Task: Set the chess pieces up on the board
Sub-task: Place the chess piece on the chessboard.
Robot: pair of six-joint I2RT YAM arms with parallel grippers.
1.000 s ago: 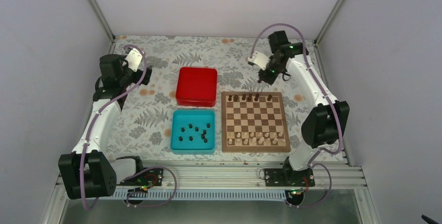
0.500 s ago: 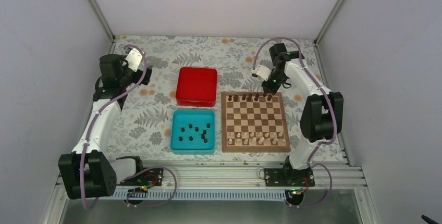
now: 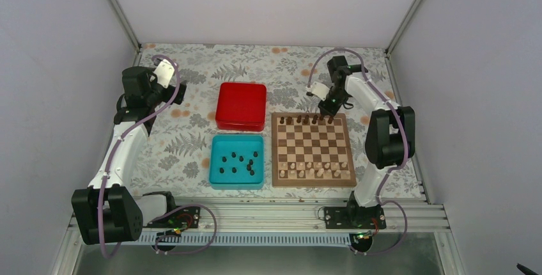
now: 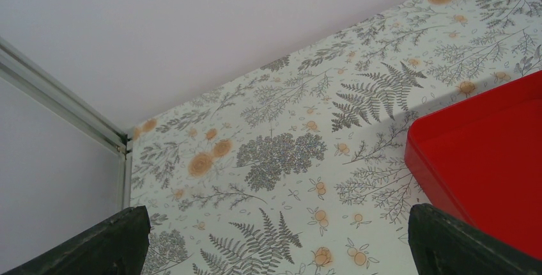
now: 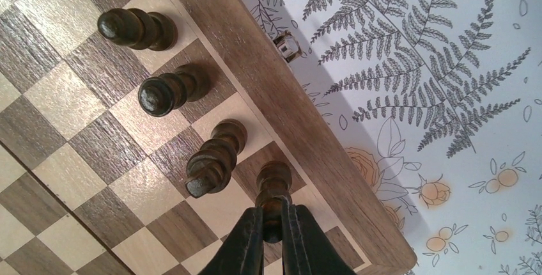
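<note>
chess pieces (image 3: 238,162), small and dark, lie scattered in a teal tray (image 3: 236,139) just left of the board (image 3: 312,149), and a handful more stand in a row along the board's far edge. one chess piece (image 5: 274,187) of that row sits on a square beside the wooden border, near the far right corner, pinched at its upper part by the right gripper (image 5: 273,222), whose two black fingers (image 5: 250,243) are nearly closed with only the piece between them. from this view i cannot tell whether its base rests fully on the square. six other dark pieces stand in line next to it on the same row. pale pieces (image 3: 313,172) fill the near rows of the board. a red box (image 3: 241,105) sits behind the tray, touching or almost touching its far rim. the left gripper (image 3: 178,92) hangs well apart from all this, over the floral cloth (image 3: 185,144) at the far left; its jaws are spread wide and hold nothing, with a corner of the red box showing past the right finger (image 4: 470,243).
</note>
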